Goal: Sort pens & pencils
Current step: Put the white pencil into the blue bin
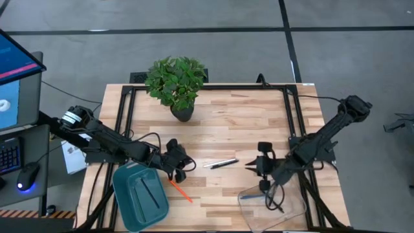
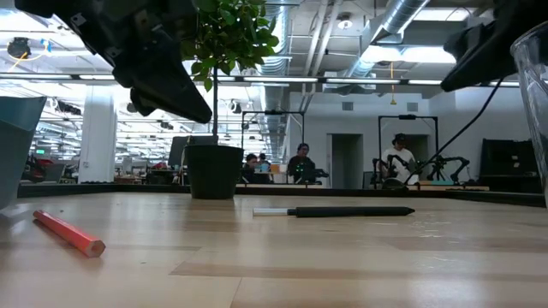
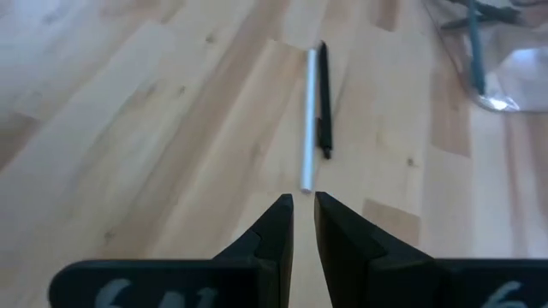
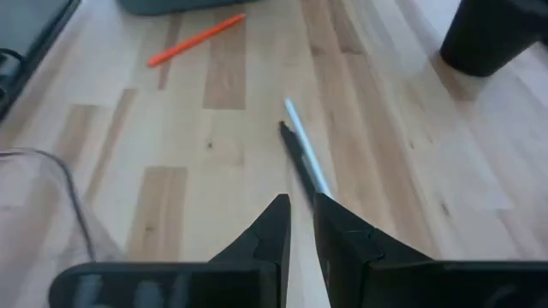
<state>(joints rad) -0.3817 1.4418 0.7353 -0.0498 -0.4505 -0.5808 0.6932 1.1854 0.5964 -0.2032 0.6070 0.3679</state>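
My L gripper [image 3: 303,205] and R gripper [image 4: 301,205] are both nearly clenched, holding nothing. White pen [image 1: 215,163] and black pen [image 1: 228,162] lie touching side by side mid-table, between the two grippers, long axis running L-R. Each gripper points along that axis, R seems a bit nearer. Orange pencil [image 1: 181,191] sits just beside the teal tray [image 1: 127,194], near L. Bare wood around the pair.

An open-plan lab: exposed ducts [image 2: 402,26], strip lights, seated people [image 2: 301,162] at desks, more robot rigs [image 2: 409,154] behind.
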